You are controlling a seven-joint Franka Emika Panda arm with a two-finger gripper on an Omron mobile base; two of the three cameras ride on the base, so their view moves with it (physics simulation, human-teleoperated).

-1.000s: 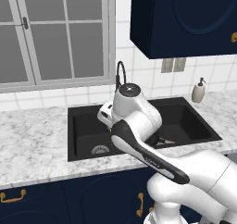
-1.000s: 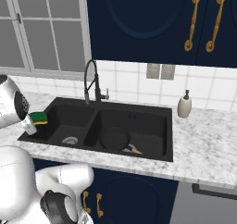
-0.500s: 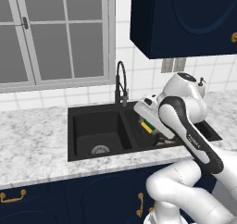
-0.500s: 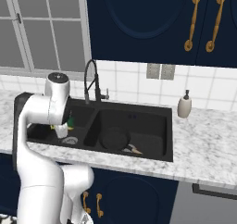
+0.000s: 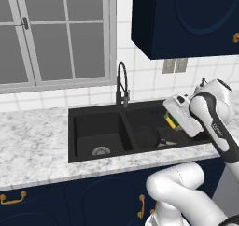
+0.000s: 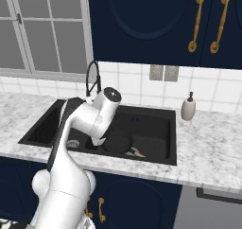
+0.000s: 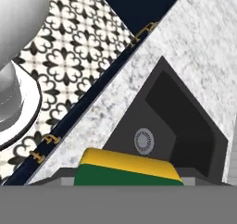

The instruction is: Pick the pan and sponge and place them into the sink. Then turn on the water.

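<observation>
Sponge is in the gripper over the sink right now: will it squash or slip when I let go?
The sponge, green over yellow, looks soft, so it probably gives between the jaws. Being small, it is likely light and should drop flat into the sink without rolling.

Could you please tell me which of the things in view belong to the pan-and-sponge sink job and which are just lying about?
Part of the job:
- sponge, held in the gripper above the right basin
- pan, already in the right basin
- sink
- faucet, no water running

Just lying about:
- soap dispenser on the counter
- wall outlets
- window
</observation>
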